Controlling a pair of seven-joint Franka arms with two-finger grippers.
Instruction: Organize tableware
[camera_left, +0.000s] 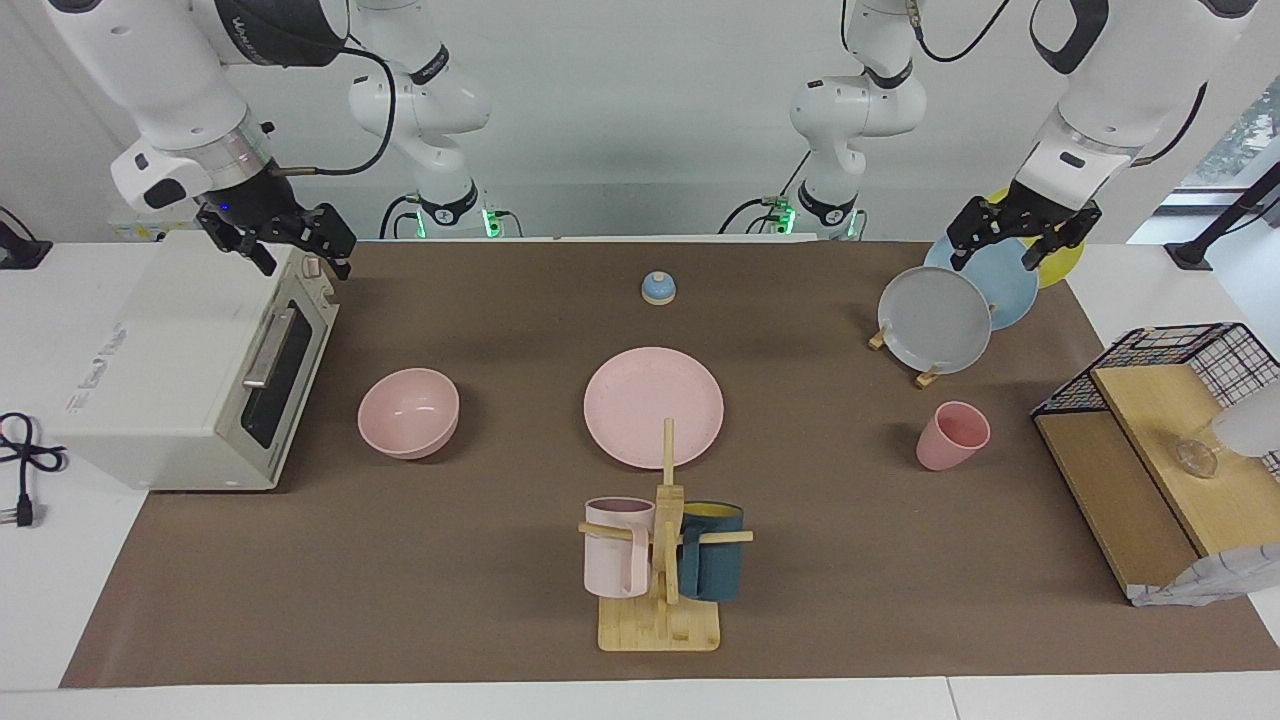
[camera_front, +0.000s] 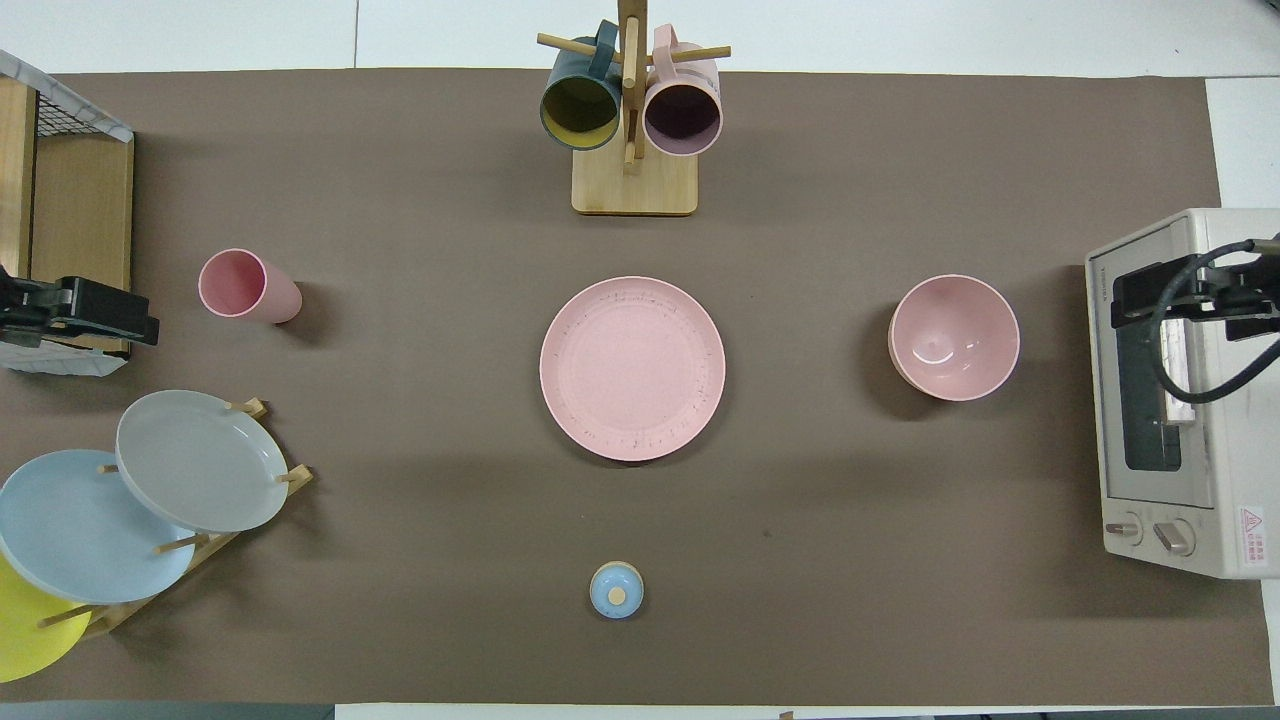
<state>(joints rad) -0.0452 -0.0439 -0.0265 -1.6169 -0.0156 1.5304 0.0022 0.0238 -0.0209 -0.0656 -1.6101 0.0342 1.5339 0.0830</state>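
Note:
The pink plate (camera_left: 653, 405) (camera_front: 632, 368) lies flat in the middle of the brown mat. The pink bowl (camera_left: 408, 412) (camera_front: 954, 337) stands upright beside it toward the right arm's end. The pink cup (camera_left: 950, 436) (camera_front: 248, 287) stands upright toward the left arm's end. My left gripper (camera_left: 995, 256) (camera_front: 100, 315) hangs open and empty near the wire-and-wood shelf. My right gripper (camera_left: 305, 262) (camera_front: 1185, 295) hangs open and empty over the toaster oven's front edge. Neither touches the tableware.
A toaster oven (camera_left: 180, 360) (camera_front: 1170, 400) stands at the right arm's end. A rack with grey, blue and yellow plates (camera_left: 935, 318) (camera_front: 200, 460) and a wire-and-wood shelf (camera_left: 1150, 450) stand at the left arm's end. A mug tree (camera_left: 662, 560) (camera_front: 632, 120) stands farther than the plate, a blue bell (camera_left: 658, 288) nearer.

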